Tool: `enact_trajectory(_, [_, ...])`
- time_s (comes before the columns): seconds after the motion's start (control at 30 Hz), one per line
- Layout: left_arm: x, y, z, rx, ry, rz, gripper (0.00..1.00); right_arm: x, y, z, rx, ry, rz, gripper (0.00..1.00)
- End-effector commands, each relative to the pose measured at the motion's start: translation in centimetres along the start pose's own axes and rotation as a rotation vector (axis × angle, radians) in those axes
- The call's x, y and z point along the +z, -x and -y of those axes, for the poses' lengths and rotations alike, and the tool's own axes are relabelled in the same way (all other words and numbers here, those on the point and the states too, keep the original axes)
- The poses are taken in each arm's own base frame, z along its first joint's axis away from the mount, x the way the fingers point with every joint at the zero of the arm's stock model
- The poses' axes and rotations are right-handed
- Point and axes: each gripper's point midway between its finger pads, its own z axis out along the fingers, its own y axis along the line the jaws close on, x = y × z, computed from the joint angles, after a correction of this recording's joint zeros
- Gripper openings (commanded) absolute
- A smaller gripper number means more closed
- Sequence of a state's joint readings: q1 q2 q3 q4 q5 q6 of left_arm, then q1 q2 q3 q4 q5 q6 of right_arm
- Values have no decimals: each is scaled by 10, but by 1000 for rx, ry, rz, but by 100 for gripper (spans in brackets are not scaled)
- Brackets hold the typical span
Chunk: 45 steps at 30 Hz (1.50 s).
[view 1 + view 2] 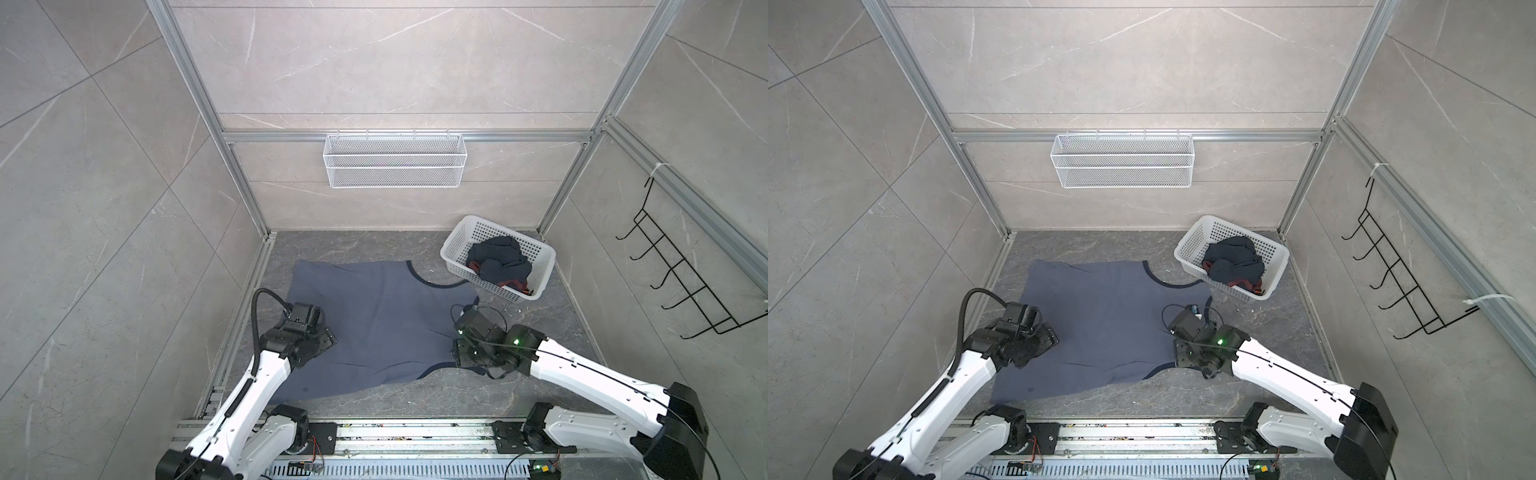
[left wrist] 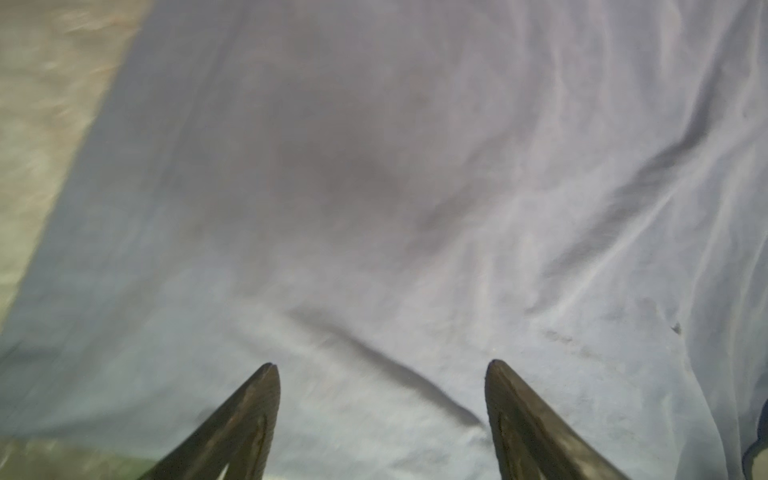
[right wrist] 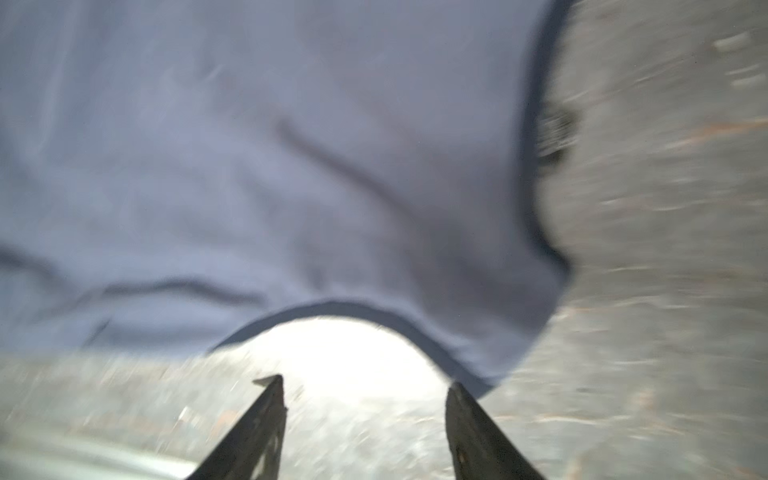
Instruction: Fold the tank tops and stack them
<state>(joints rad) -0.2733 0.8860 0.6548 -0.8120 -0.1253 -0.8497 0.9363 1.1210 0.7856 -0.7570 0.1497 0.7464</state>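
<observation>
Two arms reach in from the bottom of both top views, each with one tool. The left tool (image 2: 382, 365) hangs released, fingers apart, over the cloth. The right tool (image 3: 365, 380) is also released, with nothing between its fingers, over the bare table (image 1: 540, 332) just beside a curved armhole.

There are two tank tops. The slate-blue tank top (image 1: 374, 324) (image 1: 1100, 324) lies spread flat at mid-frame. It is faintly creased and has dark binding along its curved openings on the right side. Beyond it, at centre right, one white plastic basket (image 1: 482, 229) holds the navy tank top (image 1: 498, 259) (image 1: 1235, 259), bunched up, with a little red at its lower edge.

One wire basket (image 1: 395, 166) hangs on the far wall. One black hook rack (image 1: 685, 266) hangs at the right.

The left arm covers the slate-blue top's lower left. The right wrist view is blurred, and the navy top's shape cannot be made out.
</observation>
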Motion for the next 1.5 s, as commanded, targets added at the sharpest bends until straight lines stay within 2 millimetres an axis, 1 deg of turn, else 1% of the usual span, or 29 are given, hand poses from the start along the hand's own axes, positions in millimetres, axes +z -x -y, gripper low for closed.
enact_trajectory(0.0, [0,-26,-30,-92,82,-49,79,20,-33,-40,40,118,-62,60])
enact_trajectory(0.07, [1,-32,-34,-121,87,-61,79,34,-44,-59,15,150,-81,57])
enact_trajectory(0.13, [3,-35,-38,-131,100,-66,79,47,-49,-72,-4,159,-94,55])
enact_trajectory(0.23, [8,-36,-41,-134,114,-67,79,66,-52,-84,-21,166,-109,53])
enact_trajectory(0.33, [14,-38,-42,-139,118,-70,79,76,-52,-91,-39,157,-114,51])
enact_trajectory(0.47, [24,-42,-44,-143,125,-79,79,85,-45,-90,-58,110,-92,51])
enact_trajectory(0.53, [29,-45,-45,-144,133,-92,79,88,-39,-88,-55,85,-64,44])
enact_trajectory(0.6, [35,-48,-44,-149,131,-107,79,90,-35,-89,-39,87,-38,42])
enact_trajectory(0.73, [42,-51,-47,-153,146,-117,79,89,-24,-102,-53,110,-14,43])
enact_trajectory(0.83, [45,-52,-51,-151,168,-115,79,88,-17,-113,-58,137,2,47])
enact_trajectory(0.97, [49,-54,-53,-154,176,-119,79,92,-14,-120,-74,134,3,47])
enact_trajectory(1.07, [51,-55,-53,-154,176,-121,79,98,-12,-119,-84,96,-4,44])
enact_trajectory(1.17, [50,-55,-55,-153,184,-118,79,98,-9,-117,-91,72,5,34])
enact_trajectory(1.27, [50,-53,-56,-149,186,-108,78,93,-7,-108,-104,28,7,22])
enact_trajectory(1.37, [49,-49,-55,-148,190,-94,78,86,-10,-97,-116,-4,-2,13])
enact_trajectory(1.47, [47,-43,-55,-139,199,-72,78,74,-14,-80,-132,-49,-13,7])
